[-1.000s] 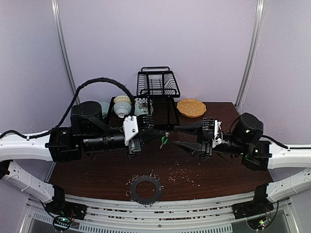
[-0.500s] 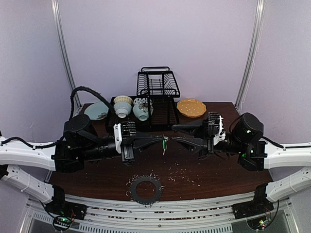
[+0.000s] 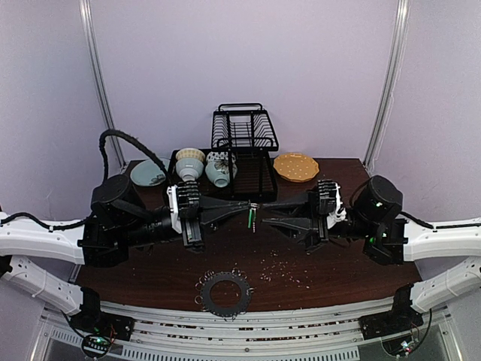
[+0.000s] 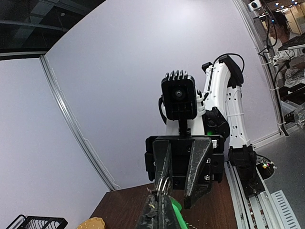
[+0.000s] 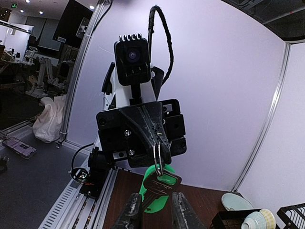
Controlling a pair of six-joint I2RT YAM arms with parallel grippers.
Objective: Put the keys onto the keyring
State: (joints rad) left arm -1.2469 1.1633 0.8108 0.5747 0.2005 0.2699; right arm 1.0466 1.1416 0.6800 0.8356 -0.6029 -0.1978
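Note:
In the air above the table's middle, my left gripper (image 3: 246, 204) is shut on a small silvery wire ring (image 5: 157, 153). A key (image 3: 250, 216) with a green head hangs from that ring. The right wrist view shows its green head and silvery blade (image 5: 160, 187) dangling just beyond the fingertips of my right gripper (image 5: 155, 212), which stand apart. My right gripper (image 3: 264, 212) faces the left one tip to tip. The keyring (image 3: 224, 293), a dark disc fringed with wire loops, lies flat near the table's front edge.
A black wire rack (image 3: 244, 143) stands at the back centre. Two stacks of bowls (image 3: 190, 167) and a teal plate (image 3: 146, 173) are to its left, and an orange disc (image 3: 295, 167) is to its right. Pale crumbs (image 3: 282, 267) lie scattered right of the keyring.
The left arm's body drew back to the left while its gripper kept the ring and key mid-table. The right gripper came in toward the key and its jaws narrowed.

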